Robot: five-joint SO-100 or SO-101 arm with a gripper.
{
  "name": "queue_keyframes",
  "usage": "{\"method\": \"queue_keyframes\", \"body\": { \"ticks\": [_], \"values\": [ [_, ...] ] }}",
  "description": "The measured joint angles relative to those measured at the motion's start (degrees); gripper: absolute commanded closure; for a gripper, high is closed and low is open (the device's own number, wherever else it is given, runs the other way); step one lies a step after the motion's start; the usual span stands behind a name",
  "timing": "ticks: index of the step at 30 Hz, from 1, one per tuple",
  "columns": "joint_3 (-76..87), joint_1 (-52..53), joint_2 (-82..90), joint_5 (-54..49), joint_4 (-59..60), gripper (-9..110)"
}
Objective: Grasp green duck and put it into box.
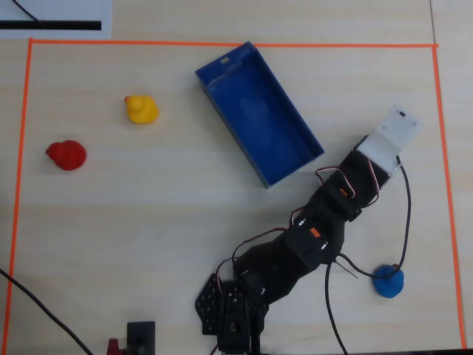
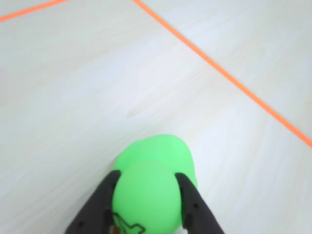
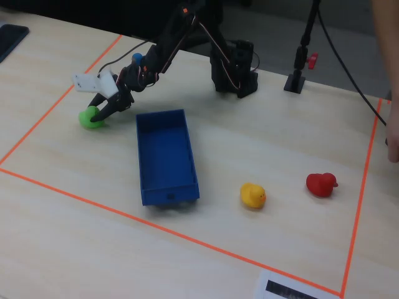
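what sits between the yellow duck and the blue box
Nothing: in the overhead view only bare wooden tabletop lies between the yellow duck and the box. The fixed view shows the same bare gap.

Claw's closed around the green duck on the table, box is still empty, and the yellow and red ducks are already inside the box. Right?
Not quite. The yellow duck and red duck sit on the table outside the box, as the fixed view shows. The rest holds: the claw has its fingers on either side of the green duck, and the box is empty.
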Motion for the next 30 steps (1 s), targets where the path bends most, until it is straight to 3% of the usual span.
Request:
{"method": "queue_keyframes", "body": {
  "ticks": [10,15,30],
  "values": [
    [-3.43,0.09,0.00,1.14,2.72,98],
    [-3.43,-2.29,9.49,6.33,8.79,98],
    [10.63,-32.17,52.03,9.05,40.52,101]
  ]
}}
